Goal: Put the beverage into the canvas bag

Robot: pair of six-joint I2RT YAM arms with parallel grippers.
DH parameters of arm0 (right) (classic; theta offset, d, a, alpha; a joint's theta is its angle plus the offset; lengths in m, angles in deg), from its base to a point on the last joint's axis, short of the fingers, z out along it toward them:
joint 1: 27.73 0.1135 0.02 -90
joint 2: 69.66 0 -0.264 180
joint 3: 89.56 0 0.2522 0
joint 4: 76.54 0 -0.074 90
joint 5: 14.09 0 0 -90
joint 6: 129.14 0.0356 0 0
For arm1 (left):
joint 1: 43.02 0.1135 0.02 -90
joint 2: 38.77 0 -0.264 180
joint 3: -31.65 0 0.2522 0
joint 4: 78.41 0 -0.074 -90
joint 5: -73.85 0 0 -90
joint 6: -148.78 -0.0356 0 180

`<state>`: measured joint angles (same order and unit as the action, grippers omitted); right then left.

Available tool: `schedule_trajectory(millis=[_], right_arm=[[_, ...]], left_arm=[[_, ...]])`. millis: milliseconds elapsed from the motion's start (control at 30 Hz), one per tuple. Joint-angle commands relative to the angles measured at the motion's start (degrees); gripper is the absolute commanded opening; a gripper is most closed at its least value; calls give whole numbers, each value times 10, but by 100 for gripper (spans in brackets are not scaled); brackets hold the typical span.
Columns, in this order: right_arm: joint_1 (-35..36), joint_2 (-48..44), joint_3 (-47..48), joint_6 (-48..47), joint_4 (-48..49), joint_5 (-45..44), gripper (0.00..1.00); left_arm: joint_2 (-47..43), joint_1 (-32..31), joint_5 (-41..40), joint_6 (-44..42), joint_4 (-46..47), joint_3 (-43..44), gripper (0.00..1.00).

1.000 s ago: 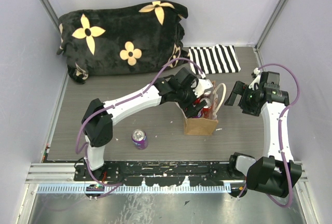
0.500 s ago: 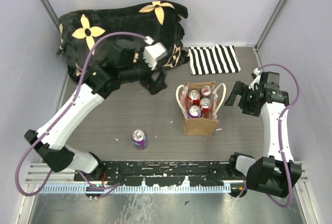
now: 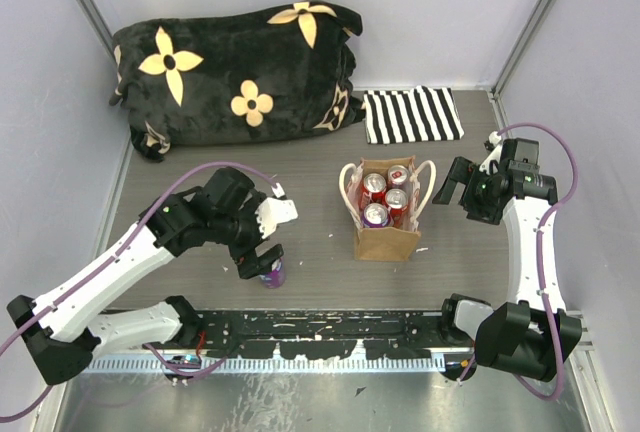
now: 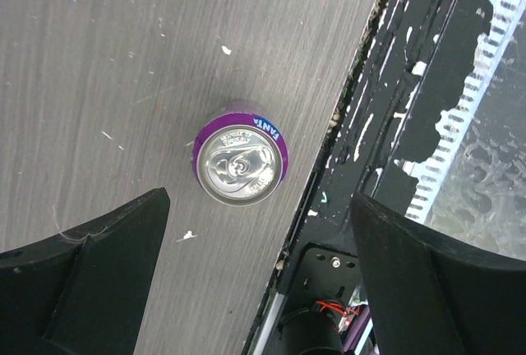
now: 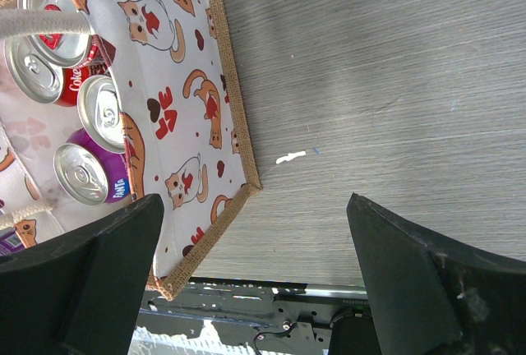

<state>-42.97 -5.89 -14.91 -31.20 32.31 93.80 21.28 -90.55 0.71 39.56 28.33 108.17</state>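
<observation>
A purple beverage can (image 4: 240,163) stands upright on the grey table close to the near edge, also the purple can (image 3: 271,275) in the top view. My left gripper (image 3: 262,260) hovers just above it, open; in the left wrist view the left gripper (image 4: 261,277) has the can ahead of its fingertips, apart from both. The canvas bag (image 3: 386,244) stands upright mid-table with several cans (image 3: 385,198) inside. My right gripper (image 3: 450,184) hangs open just right of the bag, touching nothing. The right wrist view shows the bag's printed face (image 5: 193,100) and the cans (image 5: 82,170) in it.
A black cushion with cream flowers (image 3: 235,72) fills the back left. A black-and-white striped cloth (image 3: 412,115) lies at the back right. The black mounting rail (image 3: 330,332) runs along the near edge, right beside the purple can. Walls close in on both sides.
My left arm has pulled out of the bag, swung back and left, then come forward over the purple can near the front edge. The right arm has not moved.
</observation>
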Motion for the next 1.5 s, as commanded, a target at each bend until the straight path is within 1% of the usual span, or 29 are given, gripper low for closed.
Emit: schedule_trajectory(millis=[0,167,433,600,733,800,867,900,967,1000,1067,1100,1133,1167,1200,1300,1367,1467], right_arm=[[-3,-18,12,2,4,4,100],[-3,-20,17,1,-1,2,100],[-3,-19,24,0,-2,2,100],[-3,-18,25,-1,-3,3,100],[-3,-16,28,0,-4,4,100],[-3,-15,31,0,-3,4,100],[-3,-15,31,0,-3,4,100],[-3,-15,30,0,-4,4,100],[-2,-16,28,0,-3,3,100],[-2,-17,28,0,-3,2,100],[-2,-19,26,0,-4,1,100],[-2,-19,25,0,-4,1,100],[-3,-19,24,0,-4,1,100],[-3,-20,24,0,-4,0,100],[-3,-20,23,0,-3,0,100],[-3,-20,22,0,-3,1,100],[-3,-20,20,0,-2,2,100],[-3,-21,13,1,2,5,100]], left_arm=[[27,-11,-1,3,5,-20,98],[61,-21,-34,3,52,-43,98],[98,-28,-69,4,93,-75,98],[107,-31,-79,4,107,-105,98],[111,-33,-88,2,108,-109,98],[118,-34,-92,-1,102,-108,100],[123,-35,-93,-1,104,-106,95],[123,-35,-91,0,106,-105,90],[122,-35,-87,3,111,-104,77],[137,-35,-84,4,110,-102,70],[146,-36,-82,5,103,-94,49],[148,-36,-81,6,97,-90,37],[149,-36,-82,7,91,-83,19],[149,-35,-84,8,84,-75,7],[150,-35,-92,8,77,-63,1],[149,-25,-116,-3,62,-10,0],[156,-2,-124,-12,63,34,0],[195,34,-128,-14,61,129,0]])
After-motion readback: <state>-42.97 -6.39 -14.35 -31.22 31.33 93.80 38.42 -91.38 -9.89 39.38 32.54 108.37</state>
